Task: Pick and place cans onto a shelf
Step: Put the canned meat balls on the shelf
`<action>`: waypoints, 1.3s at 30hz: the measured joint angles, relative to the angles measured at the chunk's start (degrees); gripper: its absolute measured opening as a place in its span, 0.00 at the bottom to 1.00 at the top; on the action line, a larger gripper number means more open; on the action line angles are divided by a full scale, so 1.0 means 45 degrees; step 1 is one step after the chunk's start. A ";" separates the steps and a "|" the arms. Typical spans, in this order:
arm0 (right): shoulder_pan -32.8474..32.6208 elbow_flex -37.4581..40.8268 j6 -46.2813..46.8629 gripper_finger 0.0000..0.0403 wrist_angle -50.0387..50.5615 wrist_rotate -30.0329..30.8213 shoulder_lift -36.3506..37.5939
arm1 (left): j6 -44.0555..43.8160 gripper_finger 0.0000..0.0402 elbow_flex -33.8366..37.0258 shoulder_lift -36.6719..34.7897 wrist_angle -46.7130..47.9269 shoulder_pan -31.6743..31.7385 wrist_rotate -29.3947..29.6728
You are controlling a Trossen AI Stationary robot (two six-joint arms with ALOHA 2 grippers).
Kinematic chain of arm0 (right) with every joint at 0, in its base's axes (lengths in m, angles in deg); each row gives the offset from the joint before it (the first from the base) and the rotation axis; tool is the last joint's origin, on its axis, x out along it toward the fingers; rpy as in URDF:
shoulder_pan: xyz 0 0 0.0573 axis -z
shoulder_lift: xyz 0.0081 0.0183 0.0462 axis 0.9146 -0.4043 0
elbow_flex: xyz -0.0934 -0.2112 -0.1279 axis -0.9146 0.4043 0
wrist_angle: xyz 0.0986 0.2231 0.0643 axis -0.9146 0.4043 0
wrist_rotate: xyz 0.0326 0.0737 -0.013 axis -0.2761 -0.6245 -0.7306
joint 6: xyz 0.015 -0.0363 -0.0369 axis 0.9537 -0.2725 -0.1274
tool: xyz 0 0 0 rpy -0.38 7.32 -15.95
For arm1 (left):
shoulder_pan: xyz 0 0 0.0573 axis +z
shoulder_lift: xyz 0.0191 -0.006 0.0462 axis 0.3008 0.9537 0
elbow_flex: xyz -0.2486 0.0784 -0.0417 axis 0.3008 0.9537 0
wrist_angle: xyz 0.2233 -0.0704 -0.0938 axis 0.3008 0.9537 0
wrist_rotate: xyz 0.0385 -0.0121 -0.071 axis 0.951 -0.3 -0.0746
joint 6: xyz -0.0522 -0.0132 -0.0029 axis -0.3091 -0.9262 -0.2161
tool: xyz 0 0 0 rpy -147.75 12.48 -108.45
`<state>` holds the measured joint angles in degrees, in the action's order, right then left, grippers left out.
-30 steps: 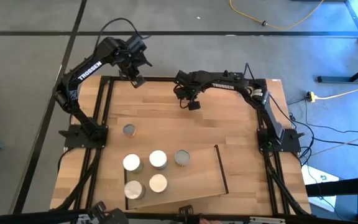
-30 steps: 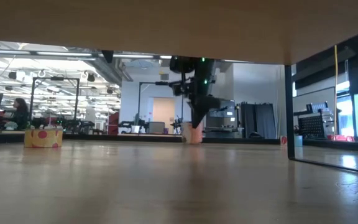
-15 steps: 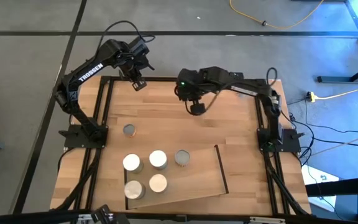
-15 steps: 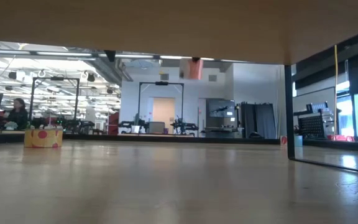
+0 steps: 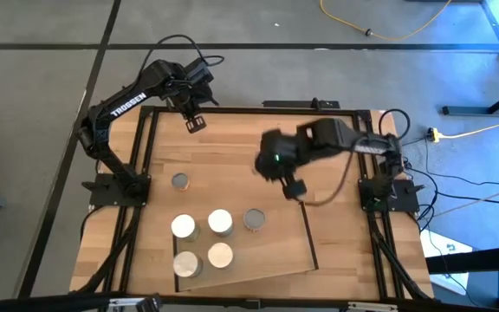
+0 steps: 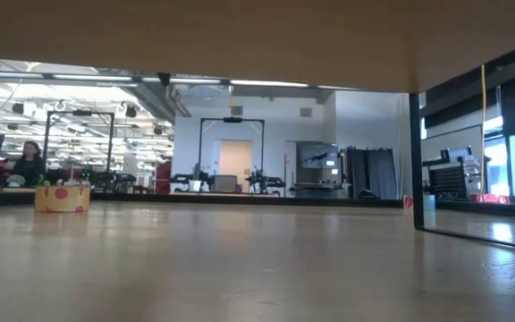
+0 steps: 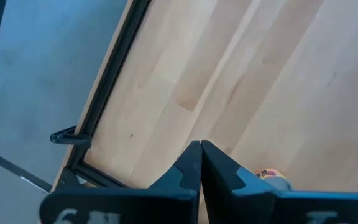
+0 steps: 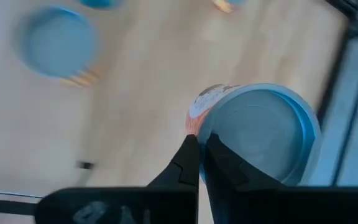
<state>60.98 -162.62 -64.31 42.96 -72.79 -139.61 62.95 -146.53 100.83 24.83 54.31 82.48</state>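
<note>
Swinging down from the upper middle of the table a second ago, the right gripper (image 5: 294, 187) now hangs at centre right, just above the shelf's upper right corner. In the low view it has gone from sight, and neither arm shows there. Its fingers are pinched together on the near rim of a can (image 8: 260, 134). That can is crisp in the right wrist view while the tabletop and the other cans beyond it smear. From above the can is hidden under the blurred gripper and cannot be made out.

The left gripper (image 5: 195, 124) waits at the upper left of the table, clenched on nothing, with its fingertips (image 7: 191, 149) meeting. A sliver of an orange-sided can (image 7: 269, 175) peeks from behind one finger, mostly cut off.

Lower left of centre stand six cans. A grey-topped one (image 5: 180, 181) is alone, well apart from the shelf. Below it three stand in a row (image 5: 221, 222), and two more (image 5: 221, 255) stand beneath them. That lower pair rests on the shelf (image 5: 275, 247), whose black bars run along its left and right sides. Whether the row of three stands on the panel or just off its upper edge is hard to tell.

Across the room in the low view sits a person (image 6: 30, 161), and a spotted yellow can stands on the table.
</note>
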 joint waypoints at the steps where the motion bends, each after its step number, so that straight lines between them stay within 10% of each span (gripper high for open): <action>1: -0.0319 -0.0052 0.0126 0.03 0.0048 -0.0120 0.0000 | 0.0000 0.00 0.0000 0.0000 0.0000 -0.0061 0.0000; 25: -0.5421 -0.0067 0.0661 0.02 -0.0392 -0.1220 0.0010 | -0.2674 0.00 0.0000 -0.0049 -0.0135 -0.1024 -0.0002; 39: -0.5420 0.0745 0.0537 0.02 -0.1851 -0.1774 -0.0083 | 0.1558 0.00 0.0000 -0.0209 -0.0200 -0.3646 -0.3034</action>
<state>36.59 -159.27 -61.89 34.64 -80.77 -139.99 69.96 -146.53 99.89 23.93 37.90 68.83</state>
